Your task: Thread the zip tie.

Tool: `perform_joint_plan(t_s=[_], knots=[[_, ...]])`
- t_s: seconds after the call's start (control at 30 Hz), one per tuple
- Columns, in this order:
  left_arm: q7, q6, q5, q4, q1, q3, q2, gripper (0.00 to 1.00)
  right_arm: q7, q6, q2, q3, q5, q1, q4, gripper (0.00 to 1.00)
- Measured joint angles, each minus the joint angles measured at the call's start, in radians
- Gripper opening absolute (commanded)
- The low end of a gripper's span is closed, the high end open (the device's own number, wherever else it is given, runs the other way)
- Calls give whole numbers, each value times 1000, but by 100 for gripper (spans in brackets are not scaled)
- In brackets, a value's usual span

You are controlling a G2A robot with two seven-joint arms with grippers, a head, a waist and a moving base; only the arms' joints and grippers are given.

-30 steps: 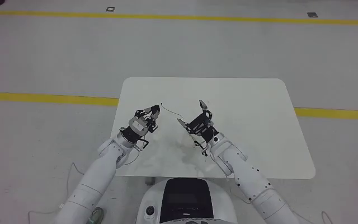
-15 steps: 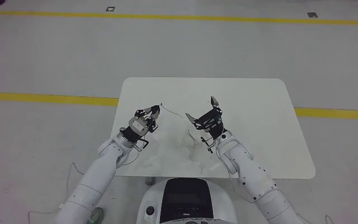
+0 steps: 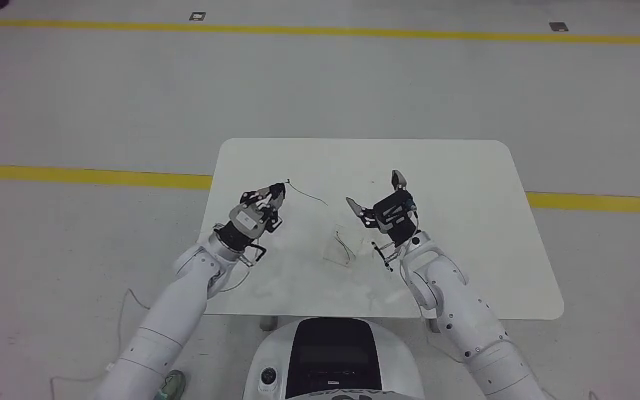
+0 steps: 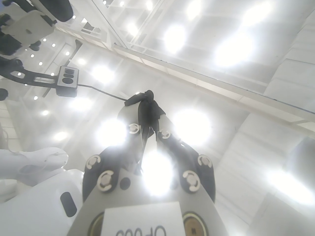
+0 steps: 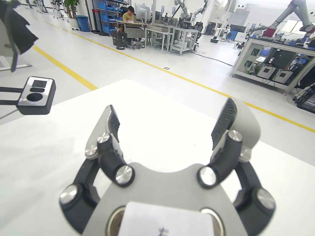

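Note:
A thin black zip tie [image 3: 306,193] sticks out over the white table [image 3: 470,180] from my left gripper [image 3: 277,190], which is shut on one end of it. In the left wrist view the fingers [image 4: 147,109] are pressed together and point up at the ceiling, with the tie's strip [image 4: 145,137] running off to the left from their tips. My right gripper [image 3: 374,190] hovers to the right of the tie's free end, apart from it. Its jaws stand wide open and hold nothing [image 5: 169,114]. The left gripper [image 5: 14,25] shows dark at the right wrist view's edge.
Faint thin lines [image 3: 341,246] lie on the table between the two arms; I cannot tell what they are. A small camera module [image 5: 37,98] hangs on a black bracket above the table. Yellow floor tape [image 3: 100,176] runs behind the table.
My right gripper has drawn away to the right, widening its gap from the tie's free end, and stayed open. The left gripper has barely shifted and keeps its hold.

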Motion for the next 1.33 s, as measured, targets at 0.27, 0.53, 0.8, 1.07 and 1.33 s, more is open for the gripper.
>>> perform_joint_plan(t_s=[0.27,0.53,0.8,1.07,1.33], knots=[[26,5,-1,2,-42,-14,-6,0,0,0,0,0,0,0,0,100],[28,3,0,6,-45,-14,-7,0,0,0,0,0,0,0,0,100],[28,3,0,6,-45,-14,-7,0,0,0,0,0,0,0,0,100],[28,3,0,6,-45,-14,-7,0,0,0,0,0,0,0,0,100],[28,3,0,6,-45,-14,-7,0,0,0,0,0,0,0,0,100]])
